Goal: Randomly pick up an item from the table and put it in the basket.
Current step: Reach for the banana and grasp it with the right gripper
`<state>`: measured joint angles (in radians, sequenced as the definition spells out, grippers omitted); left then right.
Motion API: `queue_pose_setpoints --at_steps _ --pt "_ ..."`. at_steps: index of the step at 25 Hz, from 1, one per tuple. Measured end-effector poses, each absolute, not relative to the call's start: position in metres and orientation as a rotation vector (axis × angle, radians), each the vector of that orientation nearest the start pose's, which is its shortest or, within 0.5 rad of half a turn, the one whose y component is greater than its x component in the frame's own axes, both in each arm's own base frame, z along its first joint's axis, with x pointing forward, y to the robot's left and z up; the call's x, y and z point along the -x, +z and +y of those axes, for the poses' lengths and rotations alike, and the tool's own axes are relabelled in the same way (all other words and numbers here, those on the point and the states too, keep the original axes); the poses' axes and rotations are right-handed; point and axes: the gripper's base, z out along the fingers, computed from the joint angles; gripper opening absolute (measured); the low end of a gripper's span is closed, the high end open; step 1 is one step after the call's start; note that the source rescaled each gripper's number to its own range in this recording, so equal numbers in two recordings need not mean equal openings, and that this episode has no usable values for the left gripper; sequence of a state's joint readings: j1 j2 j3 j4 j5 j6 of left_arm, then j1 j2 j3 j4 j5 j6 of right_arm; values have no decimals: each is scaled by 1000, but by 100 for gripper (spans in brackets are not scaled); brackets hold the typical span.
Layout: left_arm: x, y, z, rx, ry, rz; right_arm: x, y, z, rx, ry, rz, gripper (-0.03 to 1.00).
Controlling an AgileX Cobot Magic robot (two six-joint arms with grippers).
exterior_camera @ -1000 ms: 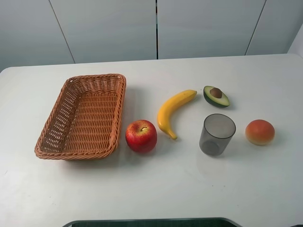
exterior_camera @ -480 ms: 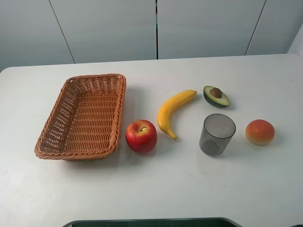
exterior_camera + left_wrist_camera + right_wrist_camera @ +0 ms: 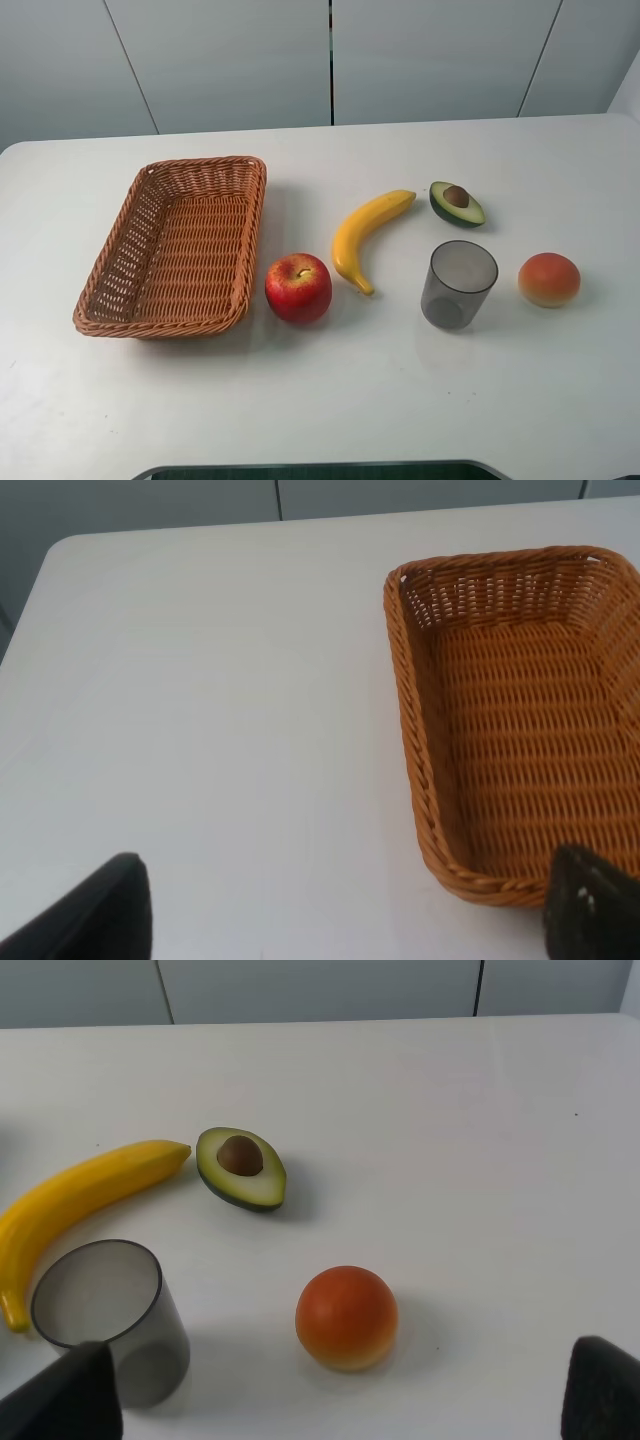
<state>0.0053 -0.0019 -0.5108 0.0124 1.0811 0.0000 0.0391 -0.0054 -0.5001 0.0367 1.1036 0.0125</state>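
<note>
Banana (image 3: 365,235) lies centre of surface (image 3: 330,400) btwn red apple (image 3: 298,288) and grey cup (image 3: 458,284), wicker basket (image 3: 256,215) toward left edge; left pincer (image 3: 345,920) and right pincer (image 3: 335,1400) both spread wide, empty; advise approach from above, jaws crosswise at banana's middle, clear of apple.

No change visible since one second ago: banana (image 3: 366,236), basket (image 3: 175,245) lie unmoved on table (image 3: 330,400).

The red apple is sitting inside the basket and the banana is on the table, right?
Not quite. The red apple is not inside the basket; it sits on the table just outside it. The banana is on the table, as you said. The exterior high view shows this.
</note>
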Motion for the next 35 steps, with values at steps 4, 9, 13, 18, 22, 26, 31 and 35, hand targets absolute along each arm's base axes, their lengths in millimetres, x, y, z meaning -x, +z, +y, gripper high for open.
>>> queue_pose_setpoints --at_steps 4,9,13,18,22,26,31,35 --pt "7 279 1 6 18 2052 8 274 3 30 76 2082 94" --pt "7 279 1 6 18 2052 8 274 1 29 49 2082 94" --pt "7 279 1 6 18 2052 -1 275 -1 28 16 2139 94" --pt "7 279 1 6 18 2052 -32 288 3 30 48 2314 94" --pt "7 279 1 6 18 2052 -72 306 4 30 45 2456 94" --pt "7 279 1 6 18 2052 -121 314 12 94 59 2597 94" --pt "7 279 1 6 18 2052 -184 312 52 375 61 2718 94" --pt "7 279 1 6 18 2052 -235 307 96 482 95 2748 94"
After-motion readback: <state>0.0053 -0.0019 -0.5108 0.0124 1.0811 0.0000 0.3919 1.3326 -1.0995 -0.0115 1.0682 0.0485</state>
